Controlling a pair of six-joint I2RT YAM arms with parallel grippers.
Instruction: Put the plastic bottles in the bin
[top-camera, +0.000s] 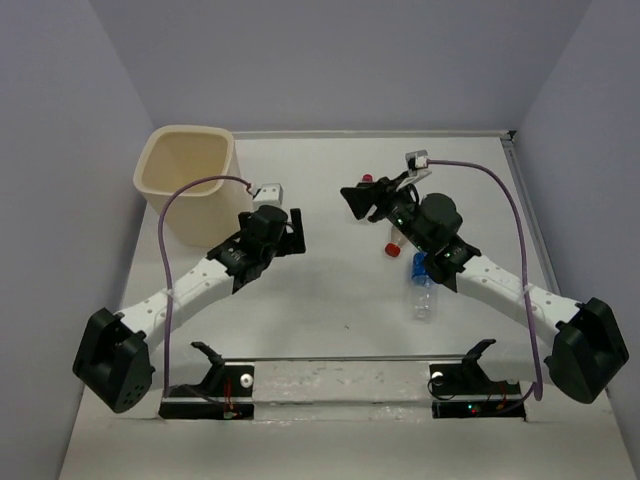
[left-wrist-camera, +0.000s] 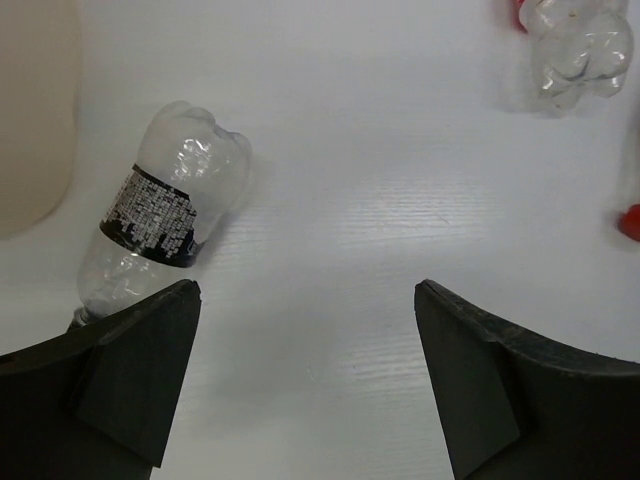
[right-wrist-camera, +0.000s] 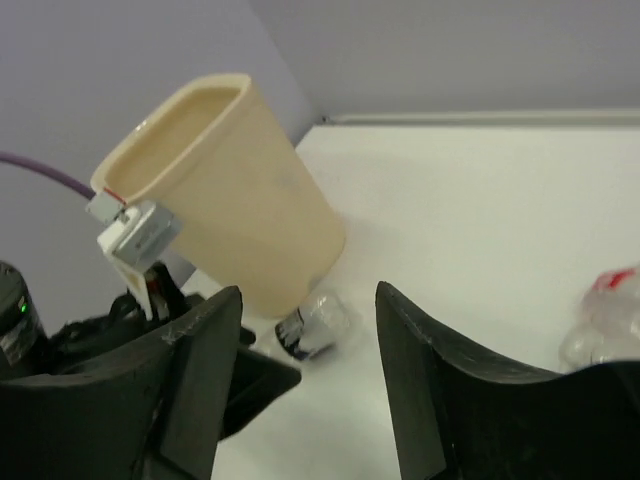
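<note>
**Both claws wide and empty; bottles lie on the tabletop**

The white tabletop carries everything. The cream bin stands upright, ahead and to the left of the left claw. Seen from the right claw, it sits ahead, left of centre.

- **Left claw:** jaws spread wide, nothing between them, bare tabletop below.
- **Right claw:** jaws also spread wide, nothing held, pointing toward the bin.
- **Black-banded bottle**: on its side just ahead of the left claw's left finger, near the bin's base. Its neck end is hidden behind that finger.
- **Blue-labelled bottle**: lies behind the right claw, beside that arm.
- **Red-capped bottle**: lies closer to the right claw, partly under the wrist.
- **Crinkled clear bottle**: lies off the right claw's right finger; only part shows.
</note>
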